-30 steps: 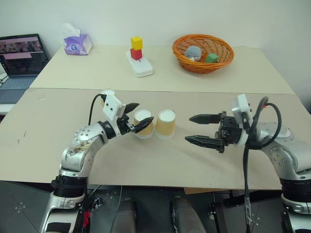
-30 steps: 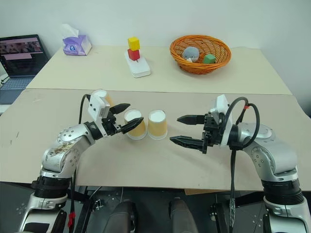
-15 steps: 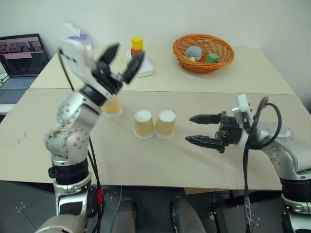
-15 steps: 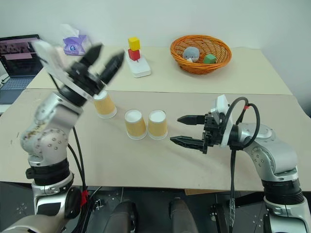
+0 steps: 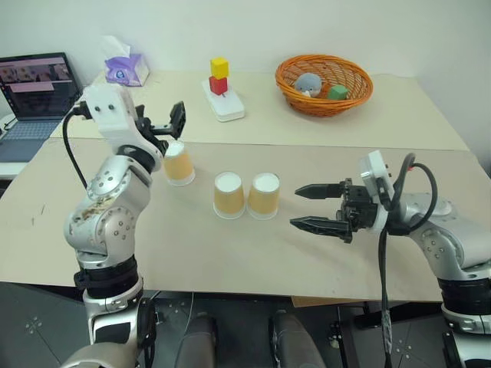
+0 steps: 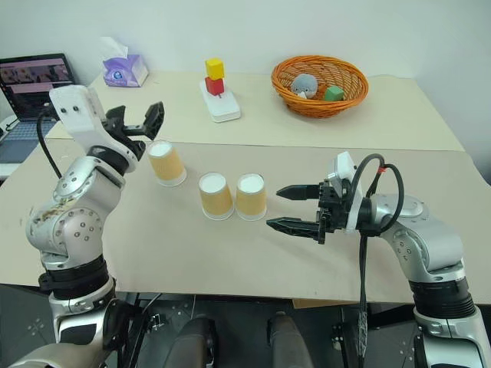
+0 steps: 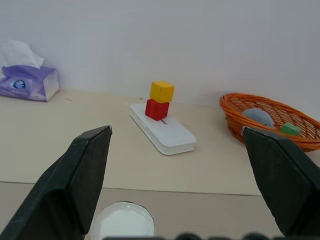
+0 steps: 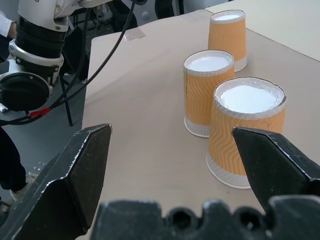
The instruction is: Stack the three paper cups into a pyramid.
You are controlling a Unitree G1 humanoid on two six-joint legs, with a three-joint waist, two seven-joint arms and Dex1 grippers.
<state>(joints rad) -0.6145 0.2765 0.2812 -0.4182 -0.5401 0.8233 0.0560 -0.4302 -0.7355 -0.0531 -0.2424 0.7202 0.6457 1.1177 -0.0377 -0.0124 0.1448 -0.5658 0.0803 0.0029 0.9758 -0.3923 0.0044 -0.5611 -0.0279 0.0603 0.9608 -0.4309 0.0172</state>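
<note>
Three cups are seen upside down on the table (image 5: 230, 253): two (image 5: 229, 195) (image 5: 264, 195) touching side by side, the third (image 5: 179, 163) apart to their left. Left gripper (image 6: 136, 120) is raised above it, released; right gripper (image 5: 311, 207) is spread, empty.

- Head pair looks down from 6 o'clock over the table (image 5: 253, 261) toward 12.
- Left wrist view, raised, faces the far blocks (image 7: 160, 100) and basket (image 7: 272, 120).
- Right wrist view sits close, facing the cups (image 8: 220, 85); head views share them.

Bright, even indoor light, soft faint shadows, sharp focus, no glare.
</note>
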